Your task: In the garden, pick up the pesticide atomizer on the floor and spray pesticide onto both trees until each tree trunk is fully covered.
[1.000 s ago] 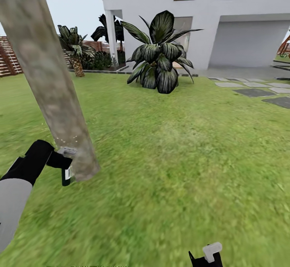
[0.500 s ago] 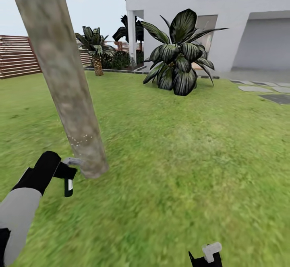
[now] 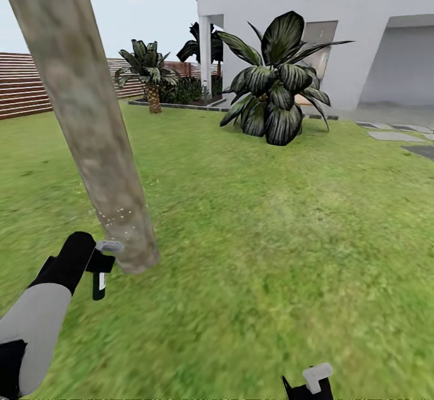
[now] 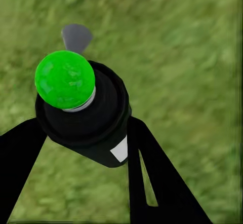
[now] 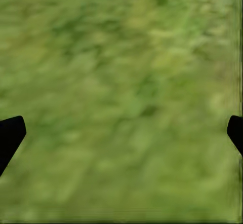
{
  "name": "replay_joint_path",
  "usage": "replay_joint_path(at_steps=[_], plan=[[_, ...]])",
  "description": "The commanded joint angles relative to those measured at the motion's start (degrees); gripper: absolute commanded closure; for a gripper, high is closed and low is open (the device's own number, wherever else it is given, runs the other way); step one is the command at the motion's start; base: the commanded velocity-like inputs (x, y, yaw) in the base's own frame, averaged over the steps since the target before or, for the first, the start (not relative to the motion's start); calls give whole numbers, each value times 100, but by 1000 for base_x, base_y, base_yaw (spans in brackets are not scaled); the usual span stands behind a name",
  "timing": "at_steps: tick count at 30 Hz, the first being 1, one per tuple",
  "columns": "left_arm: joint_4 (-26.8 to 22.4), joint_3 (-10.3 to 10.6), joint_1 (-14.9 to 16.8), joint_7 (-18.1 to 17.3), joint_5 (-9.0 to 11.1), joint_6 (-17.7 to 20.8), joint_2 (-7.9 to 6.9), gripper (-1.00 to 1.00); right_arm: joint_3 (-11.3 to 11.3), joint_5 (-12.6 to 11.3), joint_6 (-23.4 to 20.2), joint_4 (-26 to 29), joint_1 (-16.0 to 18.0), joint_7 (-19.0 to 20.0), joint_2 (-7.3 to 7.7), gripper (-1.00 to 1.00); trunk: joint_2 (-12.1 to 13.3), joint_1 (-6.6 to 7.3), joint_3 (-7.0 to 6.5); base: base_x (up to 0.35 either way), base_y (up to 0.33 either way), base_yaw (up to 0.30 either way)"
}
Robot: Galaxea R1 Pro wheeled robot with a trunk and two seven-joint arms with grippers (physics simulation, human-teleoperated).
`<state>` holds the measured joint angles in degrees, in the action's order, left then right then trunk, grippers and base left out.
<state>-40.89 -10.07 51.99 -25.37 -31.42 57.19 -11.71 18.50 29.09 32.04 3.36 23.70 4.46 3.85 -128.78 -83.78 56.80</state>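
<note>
Down low, the left claw [image 3: 96, 262] is clamped on the pesticide atomizer [image 3: 99, 279], whose grey nozzle [image 3: 110, 246] sits right beside the tree trunk [image 3: 90, 122]. Tiny white specks [image 3: 117, 214] dot the trunk just above it. Over grass [image 5: 121, 82], the right claw's [image 5: 121, 133] fingers are wide apart.

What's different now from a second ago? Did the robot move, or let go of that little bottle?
Mostly the camera swung: the whole scene slid rightwards in the head view, bringing more fence into sight. The left pincer still grips the pesticide atomizer, its nozzle still near the base of the tree trunk, where pale specks show. The right pincer stays open over the lawn.
</note>
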Motion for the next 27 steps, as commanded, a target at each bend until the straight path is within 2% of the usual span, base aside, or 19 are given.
replay_joint_path(at_steps=[1, 4, 5, 11, 18, 21, 22, 27], plan=[[-7, -136, 4, -58, -43, 19, -21, 100, 52, 6, 14, -2, 3, 46, 1, -100, -2, 2, 5, -105, -273, 0], [0, -538, 1, -42, -66, -16, -88, 100, 53, 1, 14, -2, 3, 46, -1, -100, -2, 2, 5, -128, -274, 13], [1, -572, -2, -36, -70, -19, -90, 100, 52, 1, 14, -2, 3, 46, -4, -100, -2, 2, 5, -122, -274, 135], [2, -596, 3, -23, -81, -26, -17, 100, 48, 0, 14, -2, 3, 47, -7, -100, -2, 2, 5, -5, -274, 243], [2, -583, 4, -7, -104, -32, -10, 100, 48, 0, 13, -2, 3, 51, -8, -100, -2, 2, 5, 177, -244, 275], [10, -583, 4, 382, -65, -41, 16, 100, 48, 2, 14, -2, 3, 51, -8, -100, -2, 2, 5, 232, -205, 276], [11, -583, 4, 460, -52, -41, 69, 100, 48, 5, 13, -2, 3, 52, -8, -100, -2, 2, 5, 235, -202, 276], [7, -590, 4, 513, -40, -41, 130, 100, 48, 5, 14, -2, 3, 52, -8, -100, -2, 2, 5, 236, -202, 276]])
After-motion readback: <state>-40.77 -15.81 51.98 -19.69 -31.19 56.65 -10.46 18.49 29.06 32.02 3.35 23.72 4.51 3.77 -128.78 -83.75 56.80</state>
